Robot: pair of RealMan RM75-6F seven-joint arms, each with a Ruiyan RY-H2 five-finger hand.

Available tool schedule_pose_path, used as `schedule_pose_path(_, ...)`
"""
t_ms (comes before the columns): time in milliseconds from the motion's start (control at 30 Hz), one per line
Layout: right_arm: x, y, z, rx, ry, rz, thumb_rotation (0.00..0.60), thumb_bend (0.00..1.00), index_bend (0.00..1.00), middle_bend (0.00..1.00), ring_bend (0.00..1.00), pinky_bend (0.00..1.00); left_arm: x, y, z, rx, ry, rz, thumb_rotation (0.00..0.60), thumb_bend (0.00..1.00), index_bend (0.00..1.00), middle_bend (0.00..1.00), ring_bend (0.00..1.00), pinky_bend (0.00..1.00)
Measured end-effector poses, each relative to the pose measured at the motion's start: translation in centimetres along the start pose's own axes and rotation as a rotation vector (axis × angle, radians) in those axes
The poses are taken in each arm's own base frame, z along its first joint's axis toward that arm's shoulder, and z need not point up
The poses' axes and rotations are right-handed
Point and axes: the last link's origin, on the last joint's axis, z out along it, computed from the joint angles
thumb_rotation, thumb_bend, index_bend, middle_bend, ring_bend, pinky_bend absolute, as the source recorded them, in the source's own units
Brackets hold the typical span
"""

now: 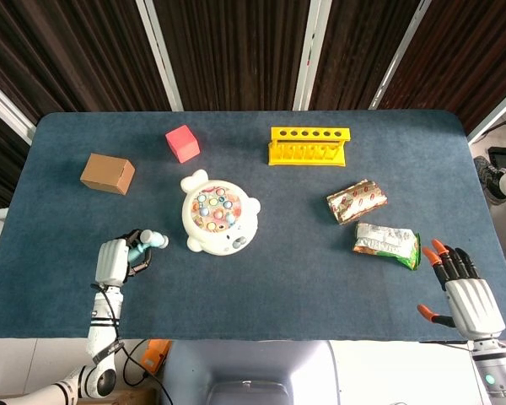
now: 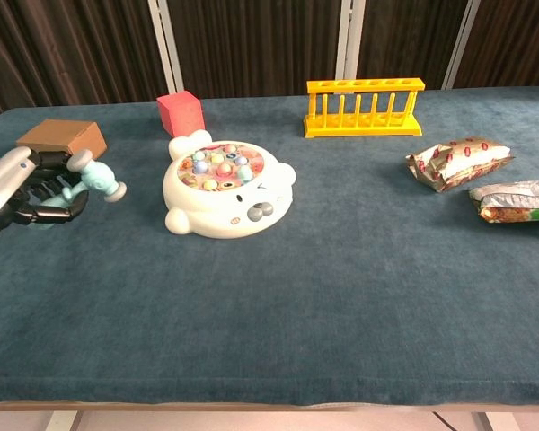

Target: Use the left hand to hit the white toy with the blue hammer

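The white toy (image 1: 218, 223) (image 2: 226, 193), round with coloured pegs on top, lies left of the table's middle. My left hand (image 1: 116, 261) (image 2: 22, 189) grips the blue hammer (image 1: 147, 244) (image 2: 92, 179) by its handle, lifted off the cloth to the toy's left, head pointing toward the toy and a short gap away. My right hand (image 1: 464, 291) hovers at the table's near right corner, fingers spread and holding nothing; the chest view does not show it.
A brown box (image 1: 107, 174) (image 2: 63, 136) sits behind my left hand. A red cube (image 1: 182, 143) (image 2: 181, 113) and a yellow rack (image 1: 309, 146) (image 2: 365, 107) stand at the back. Two snack packets (image 1: 356, 201) (image 1: 386, 244) lie on the right.
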Motion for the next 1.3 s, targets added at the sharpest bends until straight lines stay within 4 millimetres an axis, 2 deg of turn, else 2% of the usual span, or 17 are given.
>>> schedule_pose_path(267,-0.1,0.0,0.0,0.000,-0.004,-0.001,0.600,0.27,0.00,0.00,0.00,0.00,1.6,0.6,0.5,-0.043,0.035,-0.091,0.600,0.80,0.57,0.90,0.90,1.00)
schedule_pose_path(467,-0.1,-0.1,0.1,0.001,-0.006,-0.001,0.600,0.27,0.00,0.00,0.00,0.00,2.6,1.7,1.7,-0.046,0.009,-0.124,0.600,0.84,0.57,0.94,0.98,1.00)
schedule_pose_path(900,-0.1,0.0,0.2,-0.003,-0.009,0.004,0.600,0.27,0.00,0.00,0.00,0.00,3.4,7.9,6.3,-0.087,-0.069,-0.040,0.600,0.84,0.57,0.95,0.99,1.00)
schedule_pose_path(1067,0.0,0.2,0.2,-0.006,-0.007,0.010,0.600,0.27,0.00,0.00,0.00,0.00,3.2,8.9,7.2,-0.084,-0.090,-0.010,0.600,0.84,0.57,0.95,0.99,1.00)
schedule_pose_path(1300,0.1,0.3,0.2,-0.006,-0.009,0.016,0.600,0.27,0.00,0.00,0.00,0.00,0.9,10.2,10.2,0.004,-0.159,0.072,0.600,0.84,0.57,0.95,0.99,1.00)
